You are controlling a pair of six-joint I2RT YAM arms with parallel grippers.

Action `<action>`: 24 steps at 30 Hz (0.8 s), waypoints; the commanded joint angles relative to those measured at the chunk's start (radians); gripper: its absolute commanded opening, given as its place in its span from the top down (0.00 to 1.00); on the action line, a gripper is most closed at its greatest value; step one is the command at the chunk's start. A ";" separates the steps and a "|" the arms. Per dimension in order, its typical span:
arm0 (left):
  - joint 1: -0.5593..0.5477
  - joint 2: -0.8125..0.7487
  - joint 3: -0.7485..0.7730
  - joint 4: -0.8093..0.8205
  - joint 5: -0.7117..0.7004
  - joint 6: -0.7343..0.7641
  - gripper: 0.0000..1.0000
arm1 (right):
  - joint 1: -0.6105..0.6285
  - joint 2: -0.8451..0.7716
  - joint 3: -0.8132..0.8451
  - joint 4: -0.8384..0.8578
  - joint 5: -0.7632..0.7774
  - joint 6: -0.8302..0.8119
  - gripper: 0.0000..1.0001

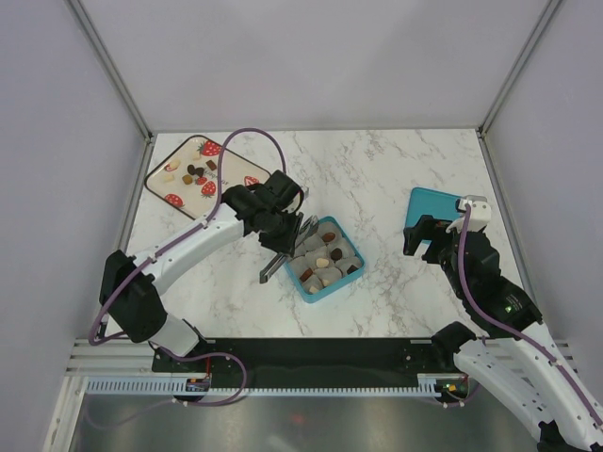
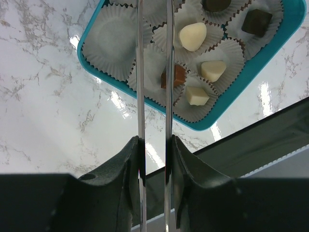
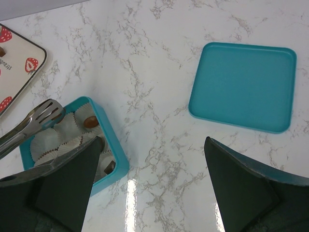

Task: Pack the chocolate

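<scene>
Chocolate pieces (image 2: pixel 192 36), dark brown, light brown and cream-white, sit in pale paper cups (image 2: pixel 113 46) inside the teal plastic box (image 2: pixel 87 58), and more lie on the strawberry-print tray (image 1: pixel 236 168). We see the left gripper (image 2: pixel 155 145) clamped on slim metal tongs (image 2: pixel 140 72) above the box. The right gripper (image 3: pixel 153 142) hangs spread wide, holding nothing, near the flat teal lid (image 3: pixel 244 84).

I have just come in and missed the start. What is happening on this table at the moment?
The left gripper holds metal tongs, whose tips reach over the teal box. The box is lined with paper cups. Several hold chocolate pieces, and at least one is empty. More lie on the strawberry tray at the far left. The right gripper hangs open, holding nothing, near the teal lid, which lies flat on the table, apart from the box. Packing is partly done.
</scene>
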 commanded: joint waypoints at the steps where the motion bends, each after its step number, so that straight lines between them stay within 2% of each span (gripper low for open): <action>1: -0.008 -0.043 -0.005 0.014 -0.010 -0.025 0.67 | 0.000 -0.008 0.027 0.016 -0.012 0.011 0.03; 3: -0.011 -0.048 -0.008 -0.003 -0.012 -0.063 0.67 | -0.002 -0.013 0.025 0.016 -0.011 0.011 0.03; 19: -0.020 -0.063 -0.037 -0.005 -0.016 -0.073 0.67 | 0.000 -0.014 0.030 0.016 -0.028 0.025 0.03; 24: -0.022 -0.042 -0.030 -0.001 -0.036 -0.071 0.64 | 0.000 -0.016 0.030 0.016 -0.028 0.023 0.03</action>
